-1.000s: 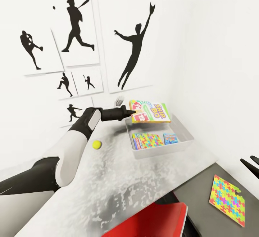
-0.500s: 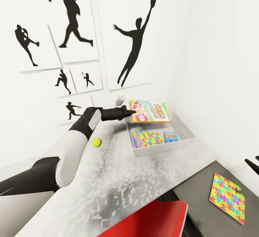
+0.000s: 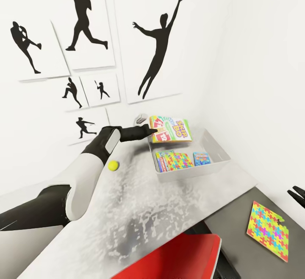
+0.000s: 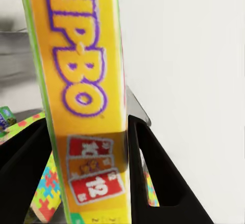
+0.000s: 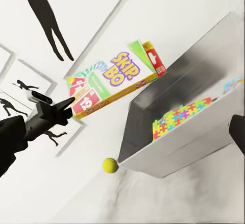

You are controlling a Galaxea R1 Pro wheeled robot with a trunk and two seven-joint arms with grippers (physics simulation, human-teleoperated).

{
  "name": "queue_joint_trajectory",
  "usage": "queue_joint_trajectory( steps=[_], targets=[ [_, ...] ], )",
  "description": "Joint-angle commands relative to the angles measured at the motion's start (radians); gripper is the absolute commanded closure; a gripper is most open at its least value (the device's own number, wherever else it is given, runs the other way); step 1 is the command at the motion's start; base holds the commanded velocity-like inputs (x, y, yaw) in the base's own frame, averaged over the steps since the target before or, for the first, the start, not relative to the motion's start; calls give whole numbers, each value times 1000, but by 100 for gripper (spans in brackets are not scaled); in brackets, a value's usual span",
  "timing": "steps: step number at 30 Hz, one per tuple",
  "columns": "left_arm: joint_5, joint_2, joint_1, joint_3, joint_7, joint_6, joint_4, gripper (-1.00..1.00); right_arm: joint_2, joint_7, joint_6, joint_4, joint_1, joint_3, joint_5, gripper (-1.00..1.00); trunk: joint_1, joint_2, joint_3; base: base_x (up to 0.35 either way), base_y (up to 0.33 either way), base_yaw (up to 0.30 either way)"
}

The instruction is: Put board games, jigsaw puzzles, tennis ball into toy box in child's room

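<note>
SKIP-BO box (image 3: 170,129), yellow with purple lettering, sits clamped in left pincer (image 3: 153,129).

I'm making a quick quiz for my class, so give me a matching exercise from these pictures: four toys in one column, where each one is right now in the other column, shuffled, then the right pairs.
Things:
1. SKIP-BO box
2. tennis ball
3. jigsaw puzzle with no box around it
4. small blue game box

Places:
A. lying inside the toy box
B. on the dark surface beside the table
C. held in the left gripper above the toy box
D. on the tabletop, outside the toy box

Pairs: 1-C, 2-D, 3-B, 4-A
</note>
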Motion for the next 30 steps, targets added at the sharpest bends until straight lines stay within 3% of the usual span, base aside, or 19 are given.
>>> queue_joint_trajectory(
  steps=[1,15,18,23,30],
  targets=[
    [5,-1,-1,6,7,5,2,100,0,3,1,0,-1,0,10,-100,0,-2,-3,0,0,0],
    [5,-1,-1,2,88,11,6,100,-2,7,-3,2,-1,-18,28,-100,0,-2,-27,0,0,0],
    [5,-1,-1,2,107,42,2,100,1,66,0,1,0,-81,27,-100,0,-2,-32,0,0,0],
    [5,-1,-1,0,109,68,-3,100,6,194,-1,1,1,-130,33,-100,0,-2,-40,0,0,0],
    [8,-1,-1,0,105,71,-7,100,6,223,-3,1,2,-159,34,-100,0,-2,-51,0,0,0]
  ],
)
